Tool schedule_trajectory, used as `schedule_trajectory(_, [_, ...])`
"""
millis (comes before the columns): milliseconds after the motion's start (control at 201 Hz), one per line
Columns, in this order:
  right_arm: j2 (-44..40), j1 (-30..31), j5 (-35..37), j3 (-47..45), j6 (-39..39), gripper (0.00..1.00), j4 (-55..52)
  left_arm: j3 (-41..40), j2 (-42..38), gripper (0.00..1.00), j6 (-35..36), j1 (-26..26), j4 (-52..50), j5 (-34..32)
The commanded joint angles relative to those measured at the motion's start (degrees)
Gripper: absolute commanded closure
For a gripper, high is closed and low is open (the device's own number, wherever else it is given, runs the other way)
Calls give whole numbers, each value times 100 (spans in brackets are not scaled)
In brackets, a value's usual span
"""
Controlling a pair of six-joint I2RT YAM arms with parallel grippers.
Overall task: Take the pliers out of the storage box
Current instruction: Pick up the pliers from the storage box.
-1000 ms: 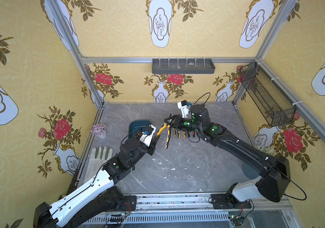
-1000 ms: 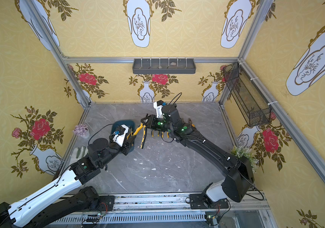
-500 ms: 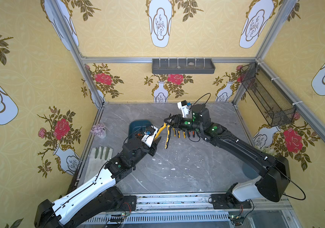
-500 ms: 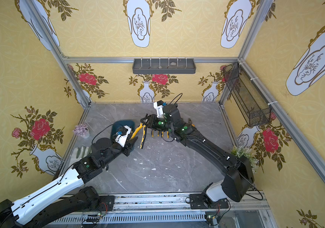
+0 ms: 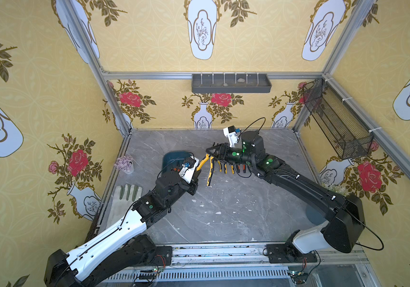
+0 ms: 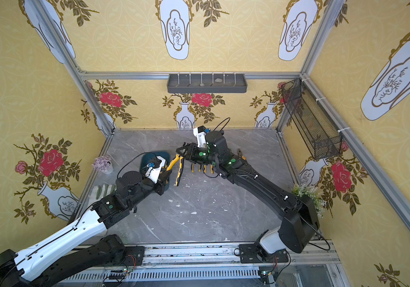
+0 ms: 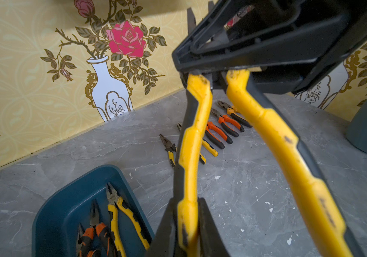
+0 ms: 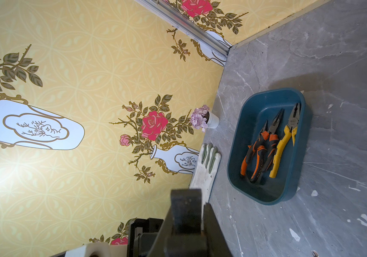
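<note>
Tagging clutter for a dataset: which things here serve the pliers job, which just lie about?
Job: storage box, three pliers inside, yellow pliers held by left gripper and right gripper, laid-out pliers row.
Lying about: glove, flower pot, grey wall tray, mesh basket.

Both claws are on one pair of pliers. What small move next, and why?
Probably open the right claw: the left one pinches one handle of the yellow pliers, whose head the right claw grips, and the row of pliers lies nearer that claw.

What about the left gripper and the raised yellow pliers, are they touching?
Touching. In the left wrist view the left gripper clamps one handle of the yellow pliers, fingers against both sides, no gap.
</note>
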Motion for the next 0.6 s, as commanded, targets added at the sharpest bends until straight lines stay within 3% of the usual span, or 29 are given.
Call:
schedule_trajectory(0, [26,23,-17,21,-60,100,361,68,53,100,206,-10,114,492])
schedule_trajectory(144, [32,52,56,144,-218,100,152,151,170,100,317,-9,10,760])
schedule_trajectory(239, [41,75,311,317,-379,64,-290,129,158,100,330,-10,-37,554])
schedule_trajectory(349, [125,100,818,788,-719,42,-1217,8,38,100,418,-5,-93,219])
schedule_trajectory(593, [745,163,2052,2293,-1259,36,-3642,-49,-109,100,921,-87,-573,-678])
